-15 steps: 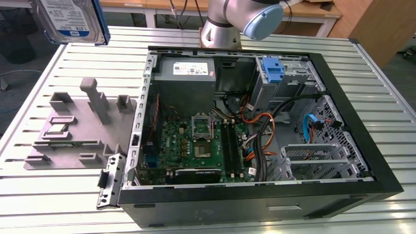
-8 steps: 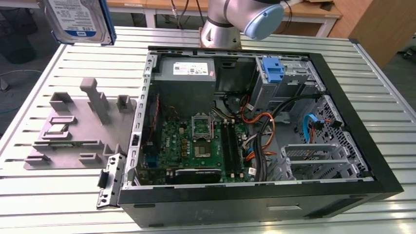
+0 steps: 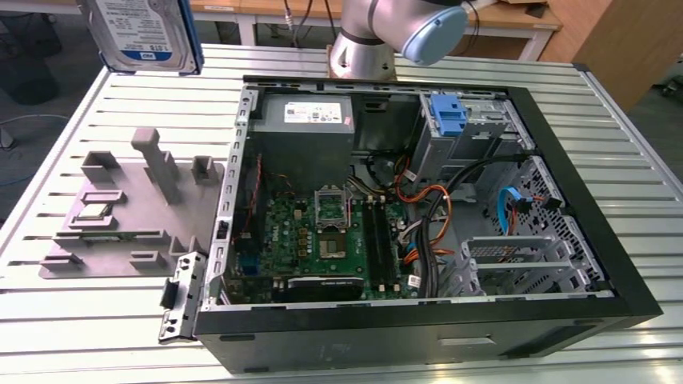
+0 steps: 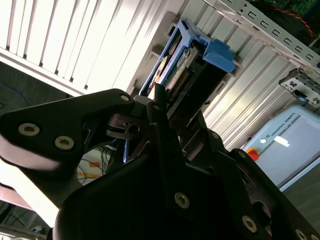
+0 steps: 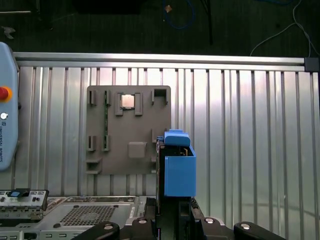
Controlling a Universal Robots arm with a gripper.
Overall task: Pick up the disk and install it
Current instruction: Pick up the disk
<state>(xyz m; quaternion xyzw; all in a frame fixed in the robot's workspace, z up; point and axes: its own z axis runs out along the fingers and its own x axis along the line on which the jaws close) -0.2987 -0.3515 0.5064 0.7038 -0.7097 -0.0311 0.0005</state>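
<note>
The disk (image 3: pixel 144 36), a flat rectangular silver-metal hard drive with a white-and-blue label on its face and blue plastic rails along its edges, hangs in the air over the table's corner at the exterior view's left, label toward that camera. The black metal hand (image 4: pixel 172 112) is clenched on it. In both wrist views the drive juts edge-on from between the fingers (image 4: pixel 155 107), ending in a boxy blue rail piece.

The ribbed, matte aluminium table (image 3: pixel 64 320) carries a flat grey plastic fixture plate (image 3: pixel 117 232) with upright pegs and square recesses. One recess holds a small square silver chip (image 5: pixel 128 101).

Beside the plate stands an open black computer case (image 3: pixel 613 248). It holds a green motherboard (image 3: pixel 320 240), a grey power supply box (image 3: pixel 304 120) with a white sticker, a bare blue plastic bracket (image 3: pixel 450 112), and orange and black cables (image 3: pixel 427 232).
</note>
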